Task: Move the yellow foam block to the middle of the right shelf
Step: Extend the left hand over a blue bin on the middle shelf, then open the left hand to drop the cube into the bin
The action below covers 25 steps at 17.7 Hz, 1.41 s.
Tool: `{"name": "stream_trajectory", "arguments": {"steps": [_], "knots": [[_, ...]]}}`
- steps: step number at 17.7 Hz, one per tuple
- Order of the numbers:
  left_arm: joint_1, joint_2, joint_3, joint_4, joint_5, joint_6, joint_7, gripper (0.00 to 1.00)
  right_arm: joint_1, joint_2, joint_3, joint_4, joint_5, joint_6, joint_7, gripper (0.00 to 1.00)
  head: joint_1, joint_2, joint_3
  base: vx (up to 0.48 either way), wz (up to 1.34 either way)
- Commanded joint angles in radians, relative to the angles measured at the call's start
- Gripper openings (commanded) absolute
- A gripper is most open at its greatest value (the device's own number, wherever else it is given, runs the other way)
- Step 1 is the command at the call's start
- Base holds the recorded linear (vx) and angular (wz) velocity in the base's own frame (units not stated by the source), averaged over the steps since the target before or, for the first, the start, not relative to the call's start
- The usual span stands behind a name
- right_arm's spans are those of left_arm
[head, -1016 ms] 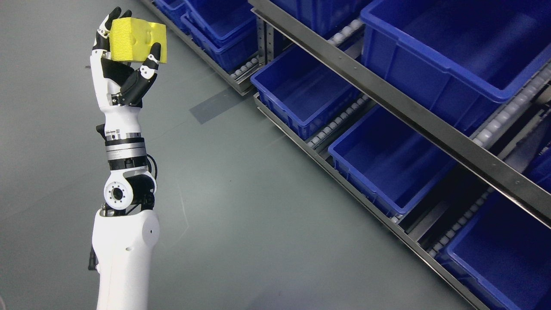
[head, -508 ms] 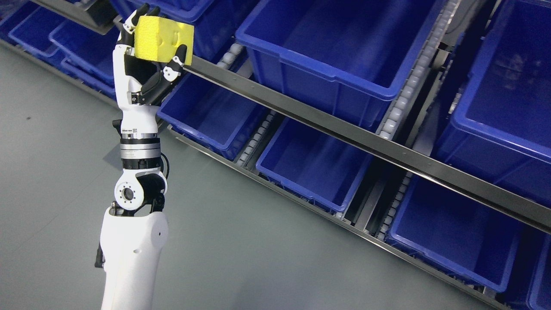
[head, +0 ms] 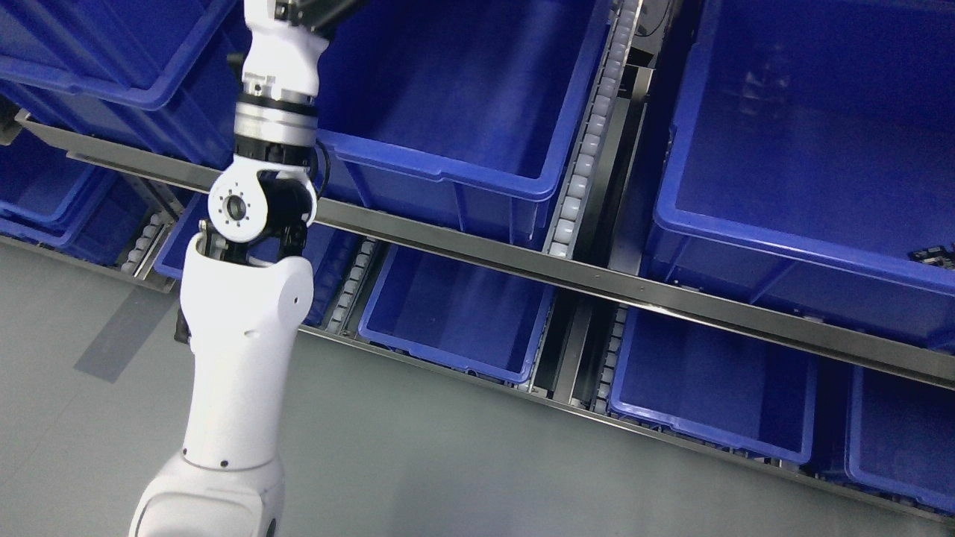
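Observation:
My left arm [head: 242, 350] rises from the bottom left, its wrist [head: 274, 112] in front of the shelf. Only the base of my left hand [head: 307, 9] shows at the top edge; the rest is cut off above the picture. The yellow foam block is out of view. The hand's base is over the near left corner of a large blue bin [head: 448, 97] on the upper shelf level. My right arm does not show.
A grey metal rail [head: 597, 280] crosses under the upper bins. Another big blue bin [head: 806, 127] sits to the right, past a roller track [head: 589, 142]. Smaller blue bins [head: 462, 313] [head: 716, 380] sit on the level below. Grey floor [head: 448, 470] lies in front.
The camera has swung toward the shelf, so the bins fill the picture. The hand and the yellow block it held have gone past the top edge.

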Motion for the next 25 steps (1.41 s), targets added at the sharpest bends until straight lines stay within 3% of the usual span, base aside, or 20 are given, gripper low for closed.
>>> {"name": "stream_trajectory", "arguments": {"steps": [1, 2, 4, 11, 12, 15, 17, 20, 23, 25], "knots": [[-0.216, 0.017, -0.114, -0.017, 0.000, 0.224, 0.009, 0.37, -0.003, -0.017, 0.000, -0.017, 0.000, 0.001, -0.001, 1.00, 0.0000, 0.000, 0.000, 0.095, -0.29], [-0.217, 0.017, -0.117, 0.000, 0.000, 0.334, 0.021, 0.39, -0.002, -0.017, 0.000, -0.017, 0.000, 0.001, -0.001, 1.00, 0.0000, 0.000, 0.000, 0.072, -0.19], [-0.214, 0.017, -0.129, 0.079, -0.020, 0.461, 0.089, 0.45, -0.003, -0.017, 0.000, -0.017, 0.000, 0.001, -0.001, 1.00, 0.0000, 0.000, 0.000, 0.060, -0.10], [-0.147, 0.017, -0.091, 0.110, -0.095, 0.595, 0.114, 0.48, -0.002, -0.017, 0.000, -0.017, 0.000, 0.001, -0.001, 1.00, 0.0000, 0.000, 0.000, 0.024, -0.06], [-0.138, 0.017, -0.092, 0.112, -0.095, 0.625, 0.114, 0.56, -0.002, -0.017, 0.000, -0.017, 0.000, 0.001, -0.001, 1.00, 0.0000, 0.000, 0.000, -0.004, 0.03], [-0.135, 0.017, -0.106, 0.130, -0.095, 0.762, 0.114, 0.97, -0.002, -0.017, 0.000, -0.017, 0.000, 0.001, -0.001, 1.00, 0.0000, 0.000, 0.000, 0.000, 0.00], [-0.135, 0.017, -0.106, 0.130, -0.095, 0.770, 0.114, 1.00, -0.003, -0.017, 0.000, -0.017, 0.000, 0.001, -0.001, 1.00, 0.0000, 0.000, 0.000, 0.000, 0.00], [-0.141, 0.017, -0.091, 0.119, -0.092, 0.727, 0.107, 1.00, -0.002, -0.017, 0.000, -0.017, 0.000, 0.001, -0.001, 1.00, 0.0000, 0.000, 0.000, 0.000, 0.00], [-0.107, 0.017, -0.065, 0.103, -0.092, 0.452, 0.054, 1.00, -0.003, -0.017, 0.000, -0.017, 0.000, 0.001, -0.001, 1.00, 0.0000, 0.000, 0.000, 0.000, 0.00], [-0.032, 0.017, -0.065, 0.092, -0.092, 0.194, 0.002, 1.00, -0.002, -0.017, 0.000, -0.017, 0.000, 0.001, -0.001, 1.00, 0.0000, 0.000, 0.000, 0.000, 0.00]]}}
